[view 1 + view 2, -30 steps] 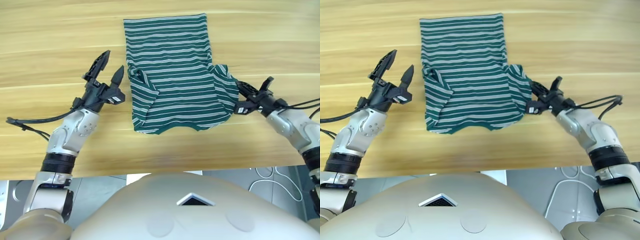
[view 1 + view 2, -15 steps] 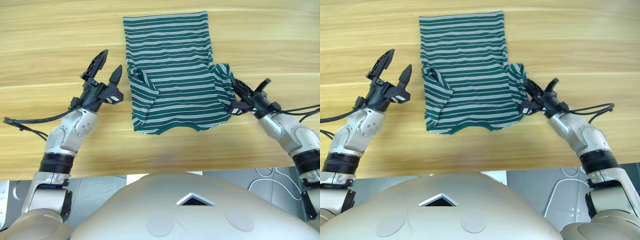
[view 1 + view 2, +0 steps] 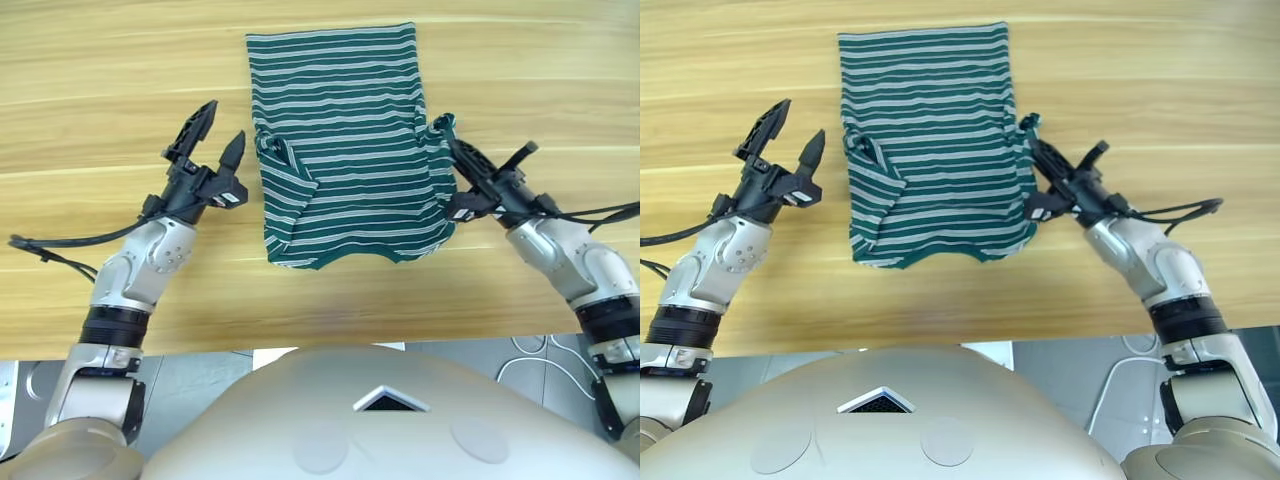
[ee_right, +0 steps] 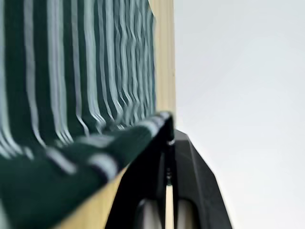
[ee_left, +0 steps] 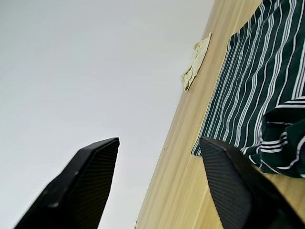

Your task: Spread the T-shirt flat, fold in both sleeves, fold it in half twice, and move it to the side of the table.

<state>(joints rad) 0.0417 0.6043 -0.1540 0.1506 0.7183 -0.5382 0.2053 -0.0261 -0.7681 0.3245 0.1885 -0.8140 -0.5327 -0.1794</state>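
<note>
On the wooden table lies the green T-shirt with thin white stripes, right in the middle, with its straight bottom edge at the far side and its neck end close to the robot. The left sleeve is folded in on top of the shirt. The right sleeve is not flat: it is picked up off the table at the shirt's right edge, and its tip sticks up. The right gripper has hold of it, with its tips pushed into the cloth. From the head you cannot tell well how tight the pinch is, but the right wrist view helps: there the two black fingers sit pressed close together with just a thin line between them, and the striped cloth comes out from their tips. The left gripper is over bare wood just beside the shirt's left edge, spread wide and holding nothing. The left wrist view looks out between those two spread fingers and shows a small pale cloth lying on the table, near the shirt's far end
</note>
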